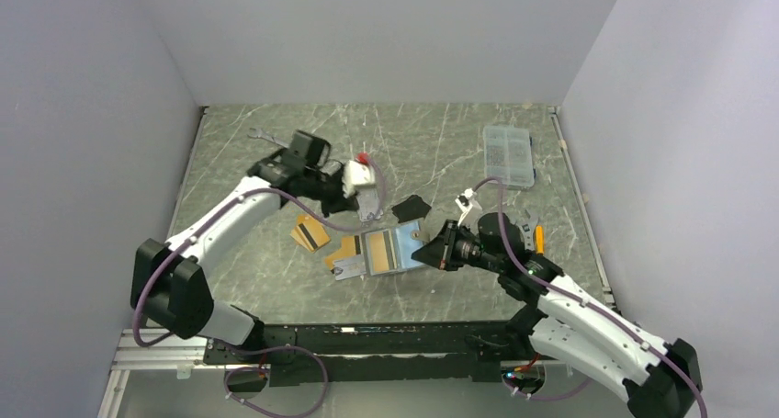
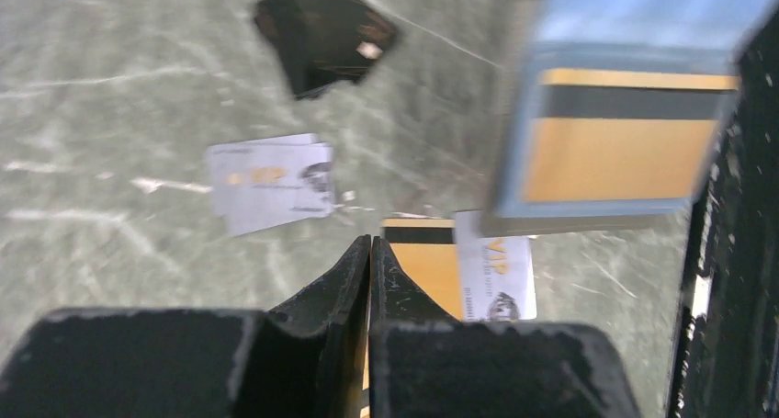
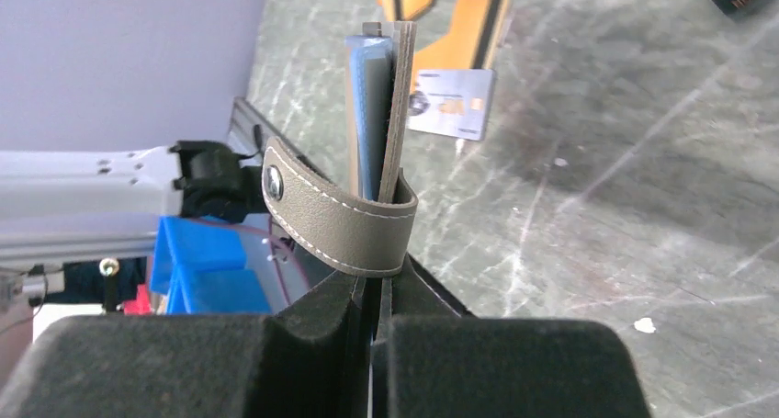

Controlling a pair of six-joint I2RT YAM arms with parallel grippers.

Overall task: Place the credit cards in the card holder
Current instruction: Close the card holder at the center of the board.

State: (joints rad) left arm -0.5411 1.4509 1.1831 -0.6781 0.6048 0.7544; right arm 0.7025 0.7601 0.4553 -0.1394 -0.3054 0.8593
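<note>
Grey-taupe card holder [image 1: 393,250] is held open above mid-table. Right arm [image 1: 570,308] reaches in low from the near right, right gripper [image 3: 372,289] clamped on the holder's right edge, at the snap tab [image 3: 340,225]. Left arm [image 1: 230,216] is stretched far, with the left gripper [image 2: 370,253] just beyond the holder, fingers pressed together. They pinch nothing. Loose credit cards [image 1: 310,232] lie left.
</note>
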